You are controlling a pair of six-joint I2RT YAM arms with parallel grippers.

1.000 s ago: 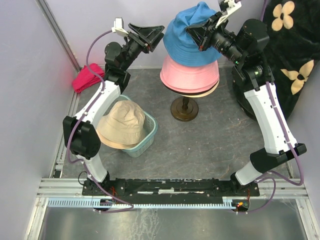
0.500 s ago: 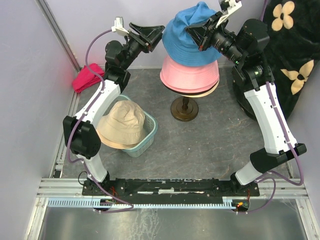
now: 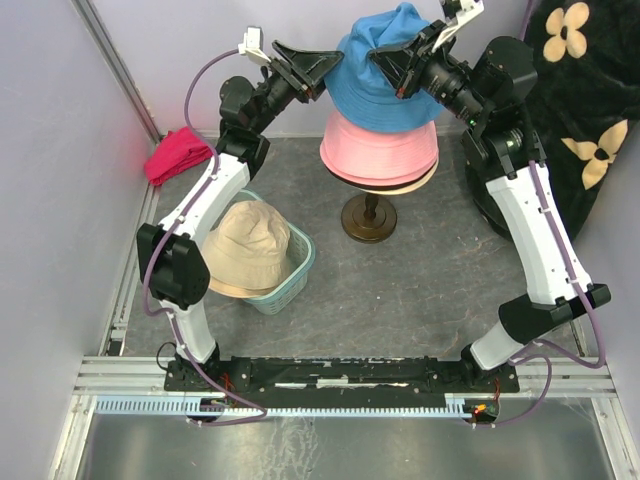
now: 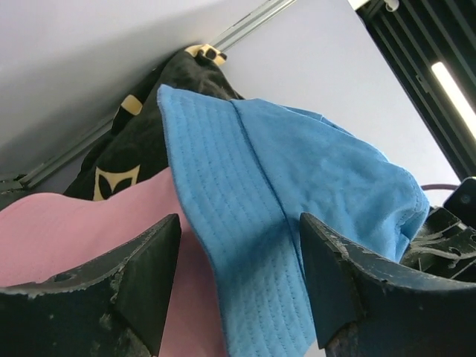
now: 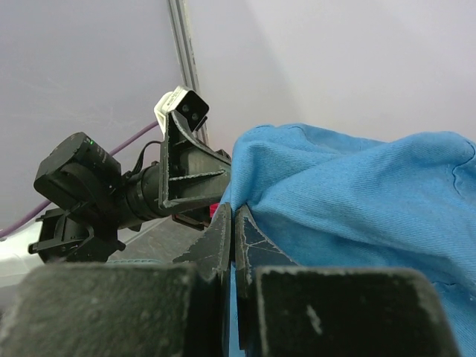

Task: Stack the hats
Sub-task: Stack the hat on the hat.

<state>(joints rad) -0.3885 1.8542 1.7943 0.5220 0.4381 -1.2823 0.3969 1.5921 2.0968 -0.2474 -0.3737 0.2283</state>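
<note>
A blue bucket hat point(image 3: 375, 75) hangs tilted above a pink hat point(image 3: 380, 150) that sits on a black hat over a beige hat point(image 3: 405, 185) on the mannequin stand. My right gripper point(image 3: 385, 62) is shut on the blue hat's crown fabric point(image 5: 335, 193), holding it up. My left gripper point(image 3: 322, 68) is open at the blue hat's left brim point(image 4: 223, 223), one finger on each side of the brim edge. Another beige hat point(image 3: 245, 248) lies in a teal basket point(image 3: 290, 280).
The dark stand base point(image 3: 369, 220) stands mid-table. A magenta-red cloth bundle point(image 3: 178, 155) lies at the left wall. A black cloth with cream flowers point(image 3: 585, 90) hangs at the right. Purple walls close in at the back and sides.
My left gripper has moved right toward the blue hat until its open fingers straddle the brim. The right gripper and the hat have stayed in place.
</note>
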